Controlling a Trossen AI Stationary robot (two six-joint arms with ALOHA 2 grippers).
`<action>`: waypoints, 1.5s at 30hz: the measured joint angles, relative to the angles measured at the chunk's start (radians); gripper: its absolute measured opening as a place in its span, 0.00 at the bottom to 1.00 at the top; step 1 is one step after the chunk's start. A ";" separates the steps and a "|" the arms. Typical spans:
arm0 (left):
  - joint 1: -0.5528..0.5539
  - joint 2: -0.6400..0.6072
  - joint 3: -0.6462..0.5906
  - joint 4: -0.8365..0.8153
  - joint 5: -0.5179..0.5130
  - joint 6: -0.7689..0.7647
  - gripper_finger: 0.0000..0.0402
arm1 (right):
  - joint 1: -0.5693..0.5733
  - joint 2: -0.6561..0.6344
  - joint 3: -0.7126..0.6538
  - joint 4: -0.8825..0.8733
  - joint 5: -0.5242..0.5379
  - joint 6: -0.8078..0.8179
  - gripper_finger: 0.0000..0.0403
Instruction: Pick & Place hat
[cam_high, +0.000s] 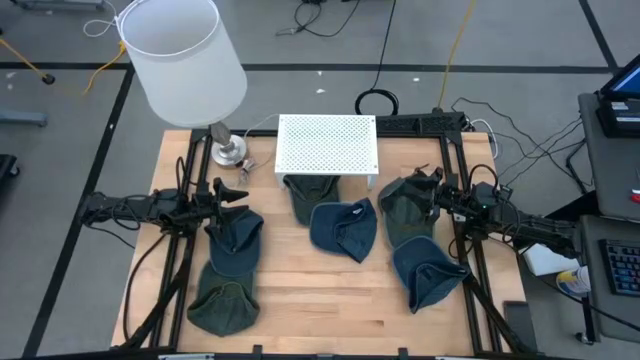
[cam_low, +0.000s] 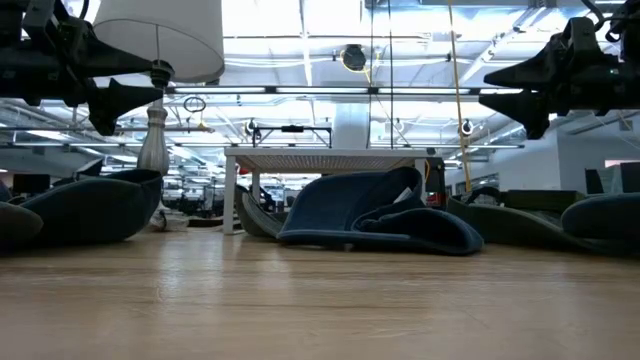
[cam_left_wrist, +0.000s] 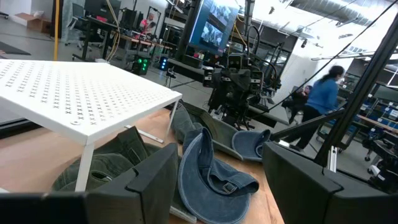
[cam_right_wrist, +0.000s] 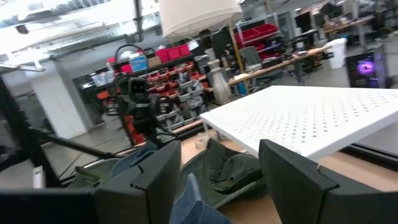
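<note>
Several hats lie flat on the wooden table (cam_high: 330, 300). A blue one (cam_high: 343, 228) is at the centre. A green one (cam_high: 310, 195) is partly under the white perforated stand (cam_high: 328, 143). A blue hat (cam_high: 235, 240) and a green hat (cam_high: 222, 300) lie at the left, and a green hat (cam_high: 405, 215) and a blue hat (cam_high: 430, 275) at the right. My left gripper (cam_high: 235, 195) hovers open above the left hats, pointing level toward the centre. My right gripper (cam_high: 425, 190) hovers open above the right hats, facing it. Neither has anything between its fingers.
A table lamp with a white shade (cam_high: 185, 55) stands on its base (cam_high: 228, 150) at the far left corner. The stand takes up the far middle. Bare wood lies along the near edge. Cables run behind the table. A person (cam_left_wrist: 323, 93) walks in the room beyond.
</note>
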 joint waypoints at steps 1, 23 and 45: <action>0.000 0.000 0.000 0.000 0.000 0.000 0.60 | 0.000 0.000 0.000 0.000 0.000 0.000 0.52; 0.000 0.000 0.000 0.000 0.000 0.000 0.60 | 0.000 0.173 0.289 -0.251 0.005 0.024 0.52; 0.000 0.000 0.000 0.000 0.000 0.000 0.60 | 0.002 0.605 1.008 -0.958 0.217 0.355 0.52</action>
